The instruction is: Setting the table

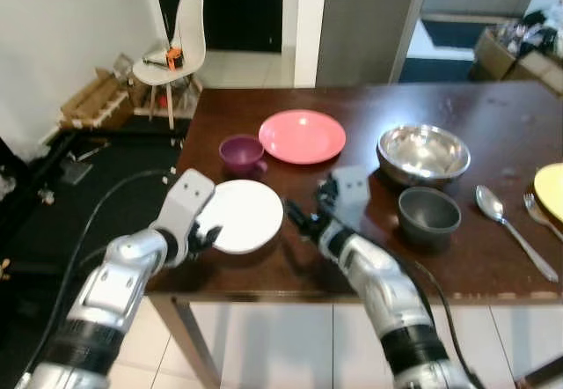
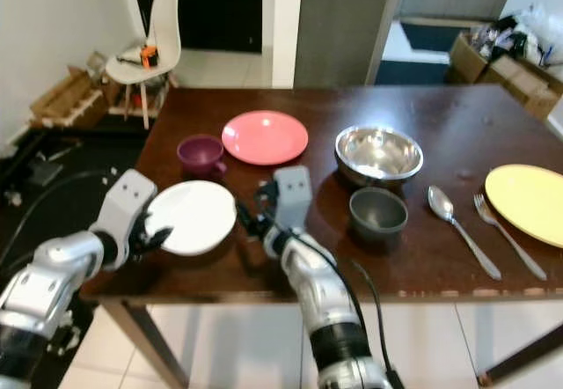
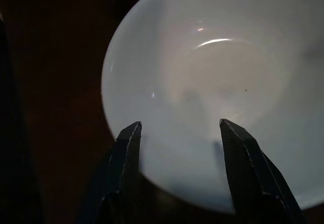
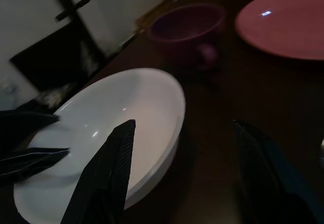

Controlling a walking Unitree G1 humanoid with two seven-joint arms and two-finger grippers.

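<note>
At seven o'clock on the tabletop point(image 2: 457, 134), white bowl point(image 2: 192, 216): left hand point(image 2: 151, 233) spread at its rim, right hand point(image 4: 177, 173) open beside. Right eye view alone shows whole yellow plate point(image 2: 528, 191); three bowls, two plates.

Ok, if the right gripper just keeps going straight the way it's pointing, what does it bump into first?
Most likely the white bowl: the right gripper, jaws open, points at its near rim, with the purple cup farther behind. Depth is hard to judge.
</note>
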